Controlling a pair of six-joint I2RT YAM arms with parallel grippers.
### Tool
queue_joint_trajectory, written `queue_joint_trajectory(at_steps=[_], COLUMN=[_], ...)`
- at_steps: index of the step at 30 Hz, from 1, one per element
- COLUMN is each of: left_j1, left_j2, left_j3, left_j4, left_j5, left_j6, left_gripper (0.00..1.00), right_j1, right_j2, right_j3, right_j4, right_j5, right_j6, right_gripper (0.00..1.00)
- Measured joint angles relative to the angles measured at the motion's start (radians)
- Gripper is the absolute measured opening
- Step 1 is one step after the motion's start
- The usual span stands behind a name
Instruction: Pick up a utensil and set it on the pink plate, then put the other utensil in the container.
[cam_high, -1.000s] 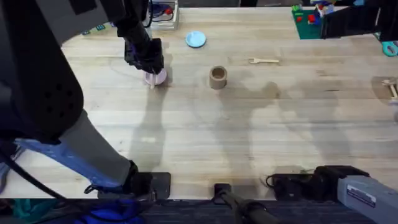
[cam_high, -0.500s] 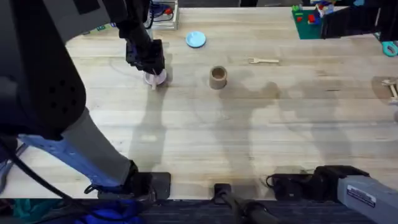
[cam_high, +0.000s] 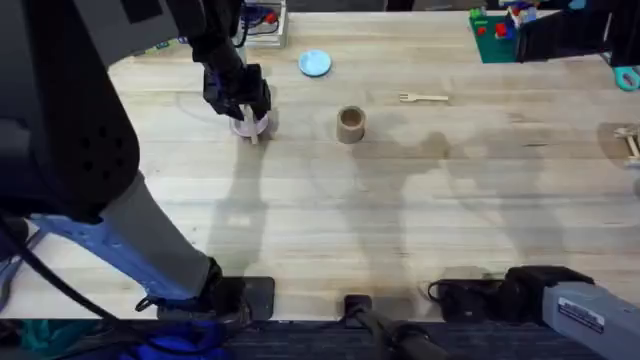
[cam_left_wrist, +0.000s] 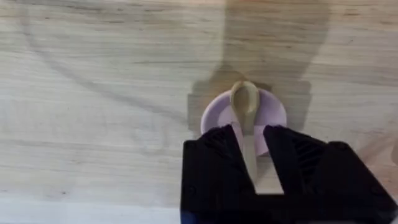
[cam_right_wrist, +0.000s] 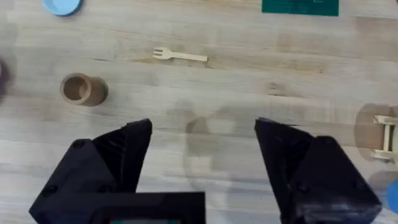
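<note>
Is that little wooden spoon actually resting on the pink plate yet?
Touching. In the left wrist view the spoon has its bowl lying on the pink plate, handle between the left pincer fingers.

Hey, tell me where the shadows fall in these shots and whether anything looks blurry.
Overhead: the left arm looms large, dark and blurred at the left; soft arm shadows streak the table. Left wrist: a dark shadow lies beyond the pink plate, with the spoon sharp. Right wrist: a faint shadow between the fingers; fork crisp.

Wooden spoon (cam_left_wrist: 247, 121): bowl on pink plate (cam_left_wrist: 214, 115), handle overhanging rim. Tan cup (cam_high: 350, 124) upright, open. Wooden fork (cam_high: 423, 97) flat on tabletop, beyond cup.
</note>
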Motion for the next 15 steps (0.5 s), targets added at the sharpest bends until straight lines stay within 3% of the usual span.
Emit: queue_joint_trajectory(at_steps=[7,8,15], left_j1=[0.000,-0.001,-0.018], left_j2=[0.000,0.000,0.000], left_j3=[0.093,0.172,0.276], left_j4=[-0.111,-0.174,-0.342], left_j5=[0.004,0.006,0.011], left_j6=[0.000,0.000,0.002], left_gripper=[0.356,0.403,0.545], right_j1=[0.000,0.000,0.000], right_j2=[0.000,0.000,0.000], right_j3=[0.000,0.000,0.000], right_j4=[0.000,0.000,-0.001], right_j5=[0.000,0.000,0.000], right_j6=[0.000,0.000,0.000], right_gripper=[0.996,0.996,0.996])
